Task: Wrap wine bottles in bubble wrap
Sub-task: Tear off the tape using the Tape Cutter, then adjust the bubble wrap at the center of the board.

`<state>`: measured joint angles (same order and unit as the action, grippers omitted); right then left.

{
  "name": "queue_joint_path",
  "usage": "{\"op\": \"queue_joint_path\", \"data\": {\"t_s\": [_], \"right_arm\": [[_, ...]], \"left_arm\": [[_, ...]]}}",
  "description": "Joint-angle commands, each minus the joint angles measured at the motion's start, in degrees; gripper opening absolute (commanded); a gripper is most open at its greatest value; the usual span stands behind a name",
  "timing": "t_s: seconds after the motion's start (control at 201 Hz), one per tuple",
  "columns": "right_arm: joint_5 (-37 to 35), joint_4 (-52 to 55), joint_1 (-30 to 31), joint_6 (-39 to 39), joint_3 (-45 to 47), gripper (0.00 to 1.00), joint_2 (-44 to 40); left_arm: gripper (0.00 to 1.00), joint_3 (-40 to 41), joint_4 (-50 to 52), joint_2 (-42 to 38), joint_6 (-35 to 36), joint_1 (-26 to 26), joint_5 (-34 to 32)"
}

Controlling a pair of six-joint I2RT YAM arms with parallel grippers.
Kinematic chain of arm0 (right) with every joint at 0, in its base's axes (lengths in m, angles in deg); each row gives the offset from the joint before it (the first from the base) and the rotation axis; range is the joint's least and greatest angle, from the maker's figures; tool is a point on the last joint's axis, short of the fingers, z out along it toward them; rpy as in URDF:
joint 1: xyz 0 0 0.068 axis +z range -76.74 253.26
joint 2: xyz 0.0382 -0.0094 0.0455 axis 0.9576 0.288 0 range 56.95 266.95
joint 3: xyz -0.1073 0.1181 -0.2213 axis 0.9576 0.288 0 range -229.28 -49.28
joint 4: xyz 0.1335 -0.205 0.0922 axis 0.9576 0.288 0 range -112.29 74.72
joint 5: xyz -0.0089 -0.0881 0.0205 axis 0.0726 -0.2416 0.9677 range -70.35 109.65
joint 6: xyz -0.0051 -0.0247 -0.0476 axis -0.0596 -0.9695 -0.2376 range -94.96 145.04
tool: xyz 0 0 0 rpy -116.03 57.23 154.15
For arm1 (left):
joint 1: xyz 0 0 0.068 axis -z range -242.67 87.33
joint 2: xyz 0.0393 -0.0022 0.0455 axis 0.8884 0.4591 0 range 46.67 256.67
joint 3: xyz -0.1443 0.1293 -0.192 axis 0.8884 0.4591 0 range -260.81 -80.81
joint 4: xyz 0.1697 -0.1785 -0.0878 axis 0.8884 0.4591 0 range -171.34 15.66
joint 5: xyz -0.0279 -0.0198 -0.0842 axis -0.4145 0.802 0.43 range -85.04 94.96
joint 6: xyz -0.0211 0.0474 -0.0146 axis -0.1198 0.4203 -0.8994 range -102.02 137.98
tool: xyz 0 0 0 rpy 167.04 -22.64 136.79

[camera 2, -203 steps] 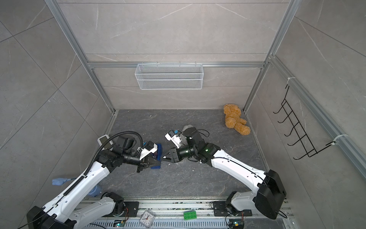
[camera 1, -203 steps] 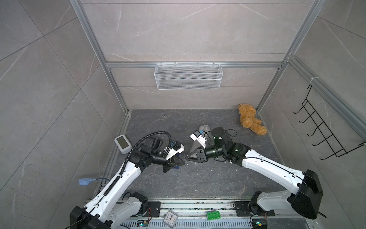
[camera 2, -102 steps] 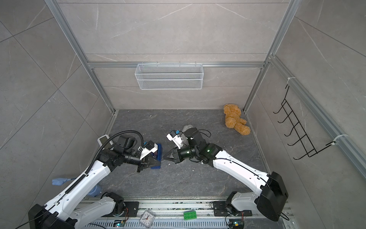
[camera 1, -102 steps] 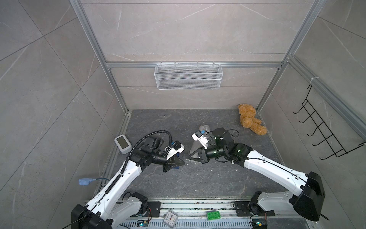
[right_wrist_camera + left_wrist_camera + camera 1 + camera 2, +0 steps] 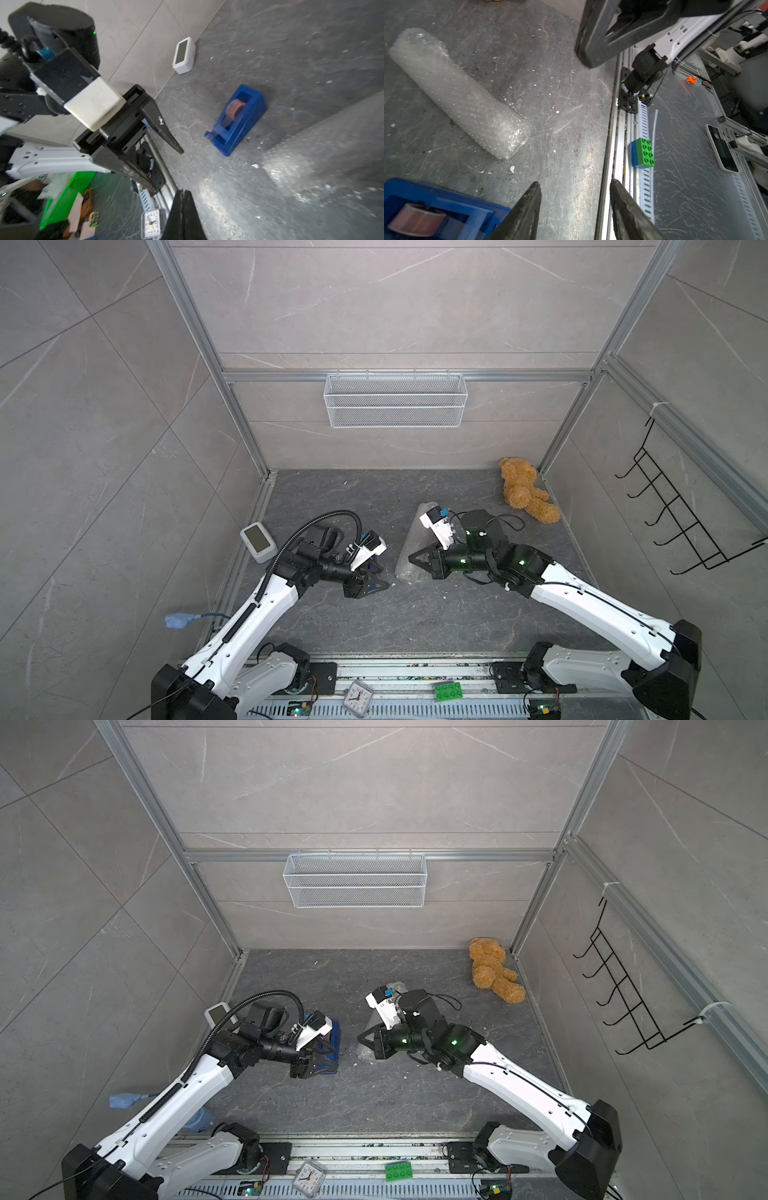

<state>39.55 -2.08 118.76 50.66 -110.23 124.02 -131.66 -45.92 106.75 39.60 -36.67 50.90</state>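
Observation:
The bubble wrap (image 5: 456,91) lies on the dark floor as a closed, translucent roll; in a top view this bubble wrap (image 5: 409,547) sits between the two arms. The wine bottle is hidden; I cannot see through the roll. My left gripper (image 5: 380,585) hovers open and empty just left of the roll's near end, and its jaws stand wide apart in the left wrist view (image 5: 574,185). My right gripper (image 5: 411,559) is shut on nothing, with its tip over the roll's near end. The right wrist view shows its fingers (image 5: 182,195) pressed together.
A blue tape dispenser (image 5: 334,1036) stands right beside the left gripper. A white display device (image 5: 258,540) sits by the left wall, a teddy bear (image 5: 525,489) in the back right corner. A wire basket (image 5: 395,406) and black hooks (image 5: 681,514) hang on the walls.
My left gripper has opened from shut. My right gripper closed fully during the last second and drew back slightly to the right. The roll has stayed in place.

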Motion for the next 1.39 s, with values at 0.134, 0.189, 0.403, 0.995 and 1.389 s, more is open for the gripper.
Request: {"op": "queue_joint_path", "data": {"t_s": [0.134,0.189,0.403,0.995,1.389], "right_arm": [[-33.9,12.8,-0.4,1.2,2.4,0.0,-2.6],[-37.8,14.2,-0.7,1.6,3.1,0.0,-2.6],[-45.3,16.4,-3.3,4.0,7.5,0.0,-2.8],[-33.4,8.9,-19.5,11.3,20.9,0.0,-5.4],[-29.4,6.1,-20.7,10.7,21.3,0.0,-3.0]], "left_arm": [[0.48,-5.6,-7.0,10.1,-19.4,3.2,-18.3],[0.49,-7.8,-7.0,13.9,-21.4,6.8,-26.0],[0.57,-20.8,-4.1,32.8,-29.9,16.3,-47.7],[1.0,-49.9,8.4,64.8,-26.9,27.6,-75.2],[1.0,-51.0,10.8,66.7,-30.8,29.2,-76.4]]}}
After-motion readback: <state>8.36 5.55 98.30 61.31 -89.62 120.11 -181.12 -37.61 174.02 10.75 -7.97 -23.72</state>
